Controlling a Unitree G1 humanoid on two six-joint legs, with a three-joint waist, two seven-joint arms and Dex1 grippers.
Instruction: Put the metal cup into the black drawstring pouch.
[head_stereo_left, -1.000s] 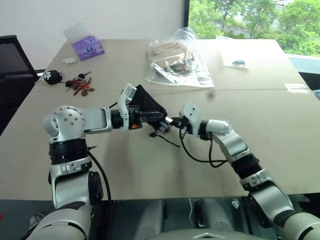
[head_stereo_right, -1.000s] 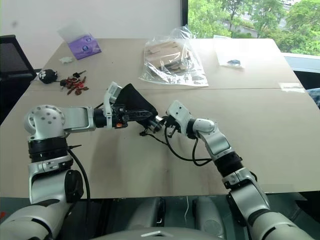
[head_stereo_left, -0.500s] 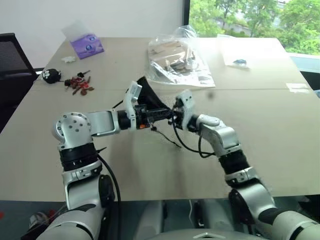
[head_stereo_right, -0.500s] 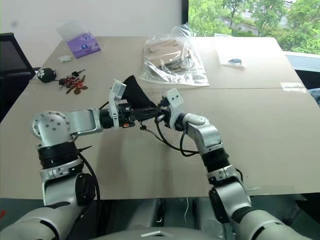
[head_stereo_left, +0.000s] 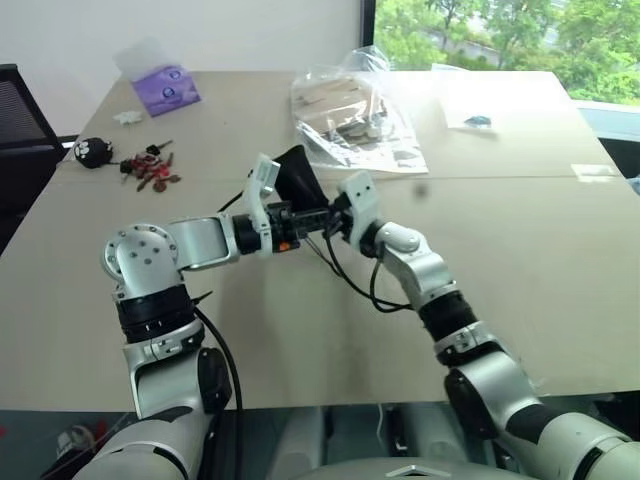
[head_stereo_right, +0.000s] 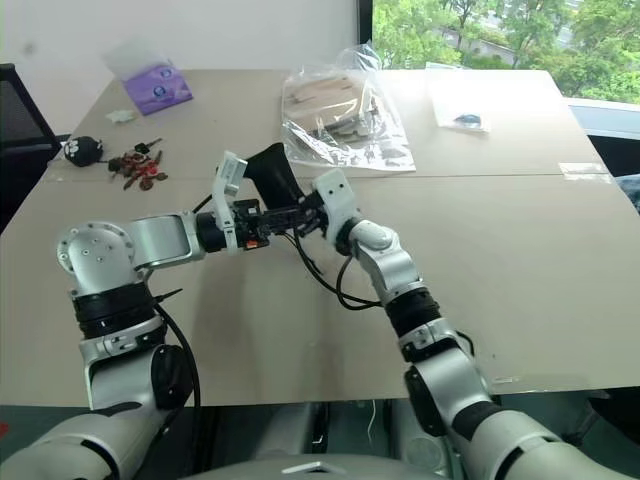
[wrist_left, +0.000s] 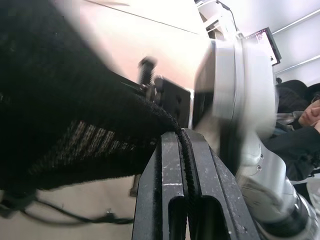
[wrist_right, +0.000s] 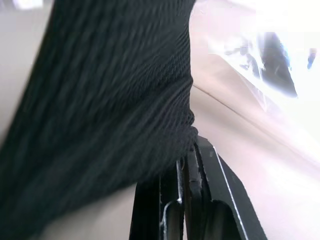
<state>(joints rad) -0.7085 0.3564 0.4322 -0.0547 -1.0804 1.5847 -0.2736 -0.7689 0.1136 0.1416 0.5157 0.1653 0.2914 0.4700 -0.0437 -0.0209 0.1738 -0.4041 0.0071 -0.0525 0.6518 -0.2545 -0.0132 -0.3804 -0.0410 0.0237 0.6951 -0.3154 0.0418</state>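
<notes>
Both my left gripper (head_stereo_left: 312, 217) and right gripper (head_stereo_left: 333, 217), clamped tight on the soft black drawstring fabric pouch (head_stereo_left: 298, 177), have lifted it off the table, presumably with the cup inside.

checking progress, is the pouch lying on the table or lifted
Lifted: the pouch hangs above the table, its edge pinched by both the left gripper and right gripper.

Head stereo pair looking down over table (head_stereo_left: 560, 270), wrist cameras tight against black drawstring pouch (wrist_left: 60, 115)
</notes>
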